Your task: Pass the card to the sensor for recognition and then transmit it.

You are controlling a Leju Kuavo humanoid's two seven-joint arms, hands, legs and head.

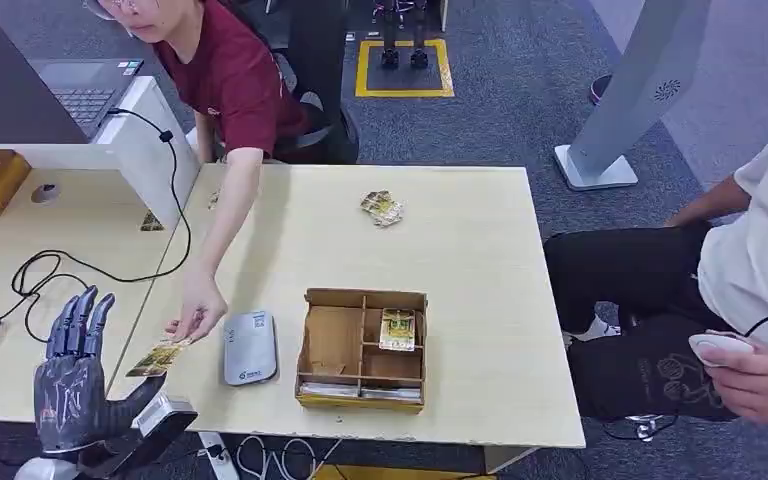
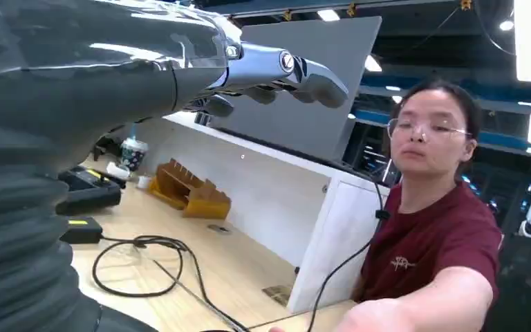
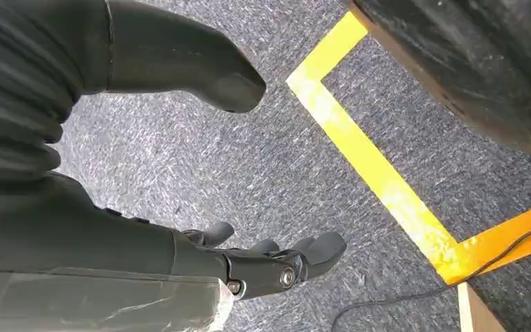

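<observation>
Left hand (image 1: 72,385) raised at 7 o'clock, fingers spread, nothing held. Card (image 1: 157,358) pinched by a person's hand (image 1: 198,308) at the surface (image 1: 480,290) edge, just beside the sensor (image 1: 250,348). Right hand (image 3: 249,259) hung over carpet, fingers apart, nothing held.

Grey carpet floor (image 1: 500,120) with yellow tape square (image 1: 404,68), light wood table (image 1: 480,250), white divider (image 1: 150,150), ceiling strip lights (image 2: 529,38).
</observation>
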